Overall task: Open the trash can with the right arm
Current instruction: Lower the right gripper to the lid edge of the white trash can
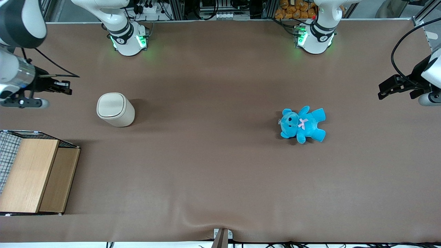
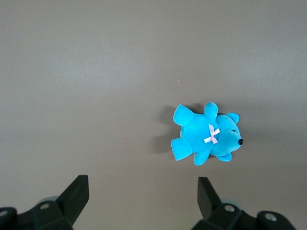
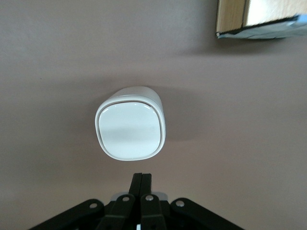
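Note:
The trash can point(image 1: 115, 109) is a small cream-beige cylinder that stands upright on the brown table toward the working arm's end. Its rounded-square flip lid point(image 3: 131, 129) lies flat and closed. My right arm's gripper point(image 1: 67, 87) is slender and black. It hangs above the table beside the can, farther toward the working arm's end, and touches nothing. In the right wrist view the gripper point(image 3: 142, 178) is shut, its two fingers pressed together and empty, a short way off the lid's edge.
A wooden box point(image 1: 36, 175) with a wire mesh side stands nearer the front camera than the can; its corner shows in the right wrist view point(image 3: 230, 17). A blue teddy point(image 1: 302, 124) lies toward the parked arm's end.

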`<state>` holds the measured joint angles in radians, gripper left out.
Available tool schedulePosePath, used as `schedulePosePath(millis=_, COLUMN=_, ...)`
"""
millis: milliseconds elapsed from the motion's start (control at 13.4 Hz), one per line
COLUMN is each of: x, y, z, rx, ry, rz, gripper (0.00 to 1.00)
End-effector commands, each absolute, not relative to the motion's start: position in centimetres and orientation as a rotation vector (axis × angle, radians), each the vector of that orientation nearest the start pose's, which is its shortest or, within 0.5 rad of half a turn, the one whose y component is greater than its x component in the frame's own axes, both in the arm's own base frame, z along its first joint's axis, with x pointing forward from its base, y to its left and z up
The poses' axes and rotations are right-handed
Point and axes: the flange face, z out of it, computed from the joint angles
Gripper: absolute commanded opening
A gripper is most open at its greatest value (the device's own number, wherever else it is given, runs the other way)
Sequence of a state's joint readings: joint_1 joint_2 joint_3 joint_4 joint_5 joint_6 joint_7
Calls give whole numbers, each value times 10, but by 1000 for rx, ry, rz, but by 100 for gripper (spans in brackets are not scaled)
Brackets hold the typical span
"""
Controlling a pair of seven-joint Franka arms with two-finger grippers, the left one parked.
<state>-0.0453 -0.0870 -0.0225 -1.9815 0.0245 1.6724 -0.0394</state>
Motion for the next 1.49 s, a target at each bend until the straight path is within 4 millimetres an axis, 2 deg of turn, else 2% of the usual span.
schedulePosePath(millis=0, x=489, y=-28, z=468, rx=-3089, ry=49, rz=324, gripper=0)
schedulePosePath(millis=224, x=477, y=-29, z=436, rx=-3094, ry=57, rz=281, gripper=0)
schedulePosePath(millis=522, x=475, y=-30, z=419, rx=-3096, ry=61, rz=269, gripper=0)
schedulePosePath(millis=746, x=468, y=-28, z=388, rx=-3103, ry=60, rz=225, gripper=0)
schedulePosePath(millis=1119, x=467, y=-29, z=367, rx=-3106, ry=63, rz=201, gripper=0)
schedulePosePath(millis=1418, x=461, y=-30, z=336, rx=-3108, ry=63, rz=189, gripper=0)
